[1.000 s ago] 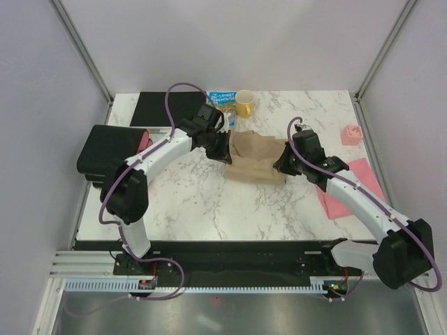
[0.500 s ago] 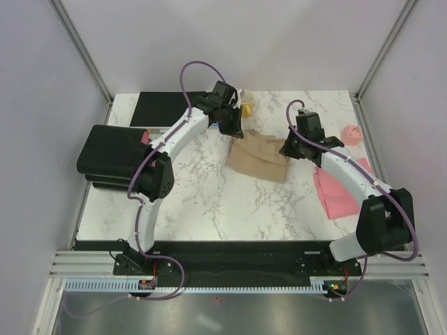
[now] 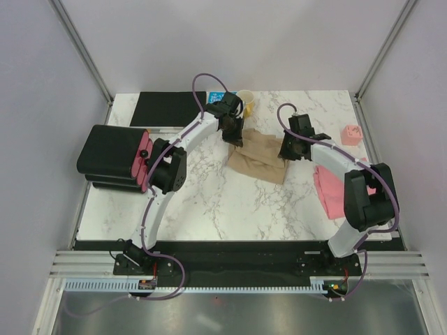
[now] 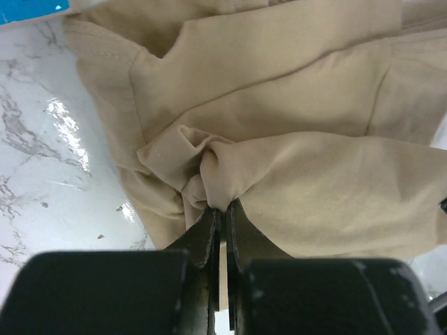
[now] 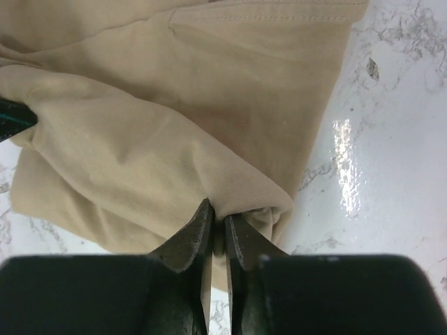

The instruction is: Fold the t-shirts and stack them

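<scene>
The tan t-shirt (image 3: 260, 159) lies folded in a flat bundle on the marble table's far middle. My left gripper (image 3: 236, 138) is at its far left corner, shut on a bunched fold of the tan t-shirt (image 4: 293, 139); the left gripper (image 4: 220, 206) has cloth squeezed between its tips. My right gripper (image 3: 285, 152) is at the shirt's right edge. In the right wrist view the right gripper (image 5: 218, 220) pinches a corner of the tan t-shirt (image 5: 174, 105), jaws nearly together. The pink t-shirt (image 3: 327, 194) lies flat at the right, partly under my right arm.
A yellow mug (image 3: 246, 102) and a blue packet (image 3: 218, 98) stand just behind the left gripper. A black mat (image 3: 164, 108) lies at the far left, a black-and-pink drawer box (image 3: 112, 157) at the left edge, a small pink block (image 3: 351, 134) at the far right.
Both arms have stretched further out over the table, and both grippers have moved toward the far edge with the tan t-shirt's corners. The shirt now lies flatter.
</scene>
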Tool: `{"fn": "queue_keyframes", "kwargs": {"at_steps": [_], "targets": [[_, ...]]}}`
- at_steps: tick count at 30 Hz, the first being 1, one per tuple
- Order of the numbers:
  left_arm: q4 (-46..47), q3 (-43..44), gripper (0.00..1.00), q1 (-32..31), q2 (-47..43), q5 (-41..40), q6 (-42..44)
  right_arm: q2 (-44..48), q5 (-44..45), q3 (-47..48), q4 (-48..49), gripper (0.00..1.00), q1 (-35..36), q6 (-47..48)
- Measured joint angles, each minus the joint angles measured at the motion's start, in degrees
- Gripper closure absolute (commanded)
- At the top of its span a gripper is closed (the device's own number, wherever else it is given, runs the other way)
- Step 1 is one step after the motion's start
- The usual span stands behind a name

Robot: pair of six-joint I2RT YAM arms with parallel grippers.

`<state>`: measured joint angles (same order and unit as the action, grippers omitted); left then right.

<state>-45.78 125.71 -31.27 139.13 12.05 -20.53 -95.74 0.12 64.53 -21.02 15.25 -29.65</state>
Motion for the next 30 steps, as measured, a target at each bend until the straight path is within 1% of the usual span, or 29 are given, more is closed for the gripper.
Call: {"fn": "queue_keyframes", "kwargs": {"at_steps": [1,2,4,6,9,10,13,24,30], "targets": [[0.0,0.0,0.88,0.0,0.1,-0.2,-0.1,-0.8,0.3,0.1,0.3,0.71,-0.1,0.0],[0.0,0.1,0.85,0.0,0.3,-0.9,-0.5,-1.5,0.7,0.2,0.5,0.65,-0.1,-0.1],[0.0,0.4,0.79,0.0,0.6,-1.9,-1.1,-2.8,1.5,0.6,0.9,0.64,-0.1,-0.2],[0.1,0.8,0.77,0.0,0.6,-2.8,-1.5,-3.7,2.2,1.0,1.1,0.63,-0.2,-0.2],[0.7,1.3,0.73,0.0,0.6,-3.6,-2.0,-4.5,3.0,1.5,2.1,0.6,-0.4,-0.6],[0.9,1.4,0.7,0.0,0.7,-3.8,-2.1,-4.6,3.2,1.5,2.5,0.59,-0.6,-0.9],[1.2,2.8,0.66,0.0,1.2,-4.4,-2.3,-4.6,3.2,1.6,3.8,0.58,-1.2,-2.0],[3.4,8.1,0.62,0.0,2.7,-4.5,-3.7,-5.7,0.2,1.7,8.7,0.54,-6.0,-9.2],[4.2,7.9,0.62,0.0,2.8,-5.0,-3.9,-7.0,-3.1,2.4,11.6,0.53,-8.1,-14.2]]}}
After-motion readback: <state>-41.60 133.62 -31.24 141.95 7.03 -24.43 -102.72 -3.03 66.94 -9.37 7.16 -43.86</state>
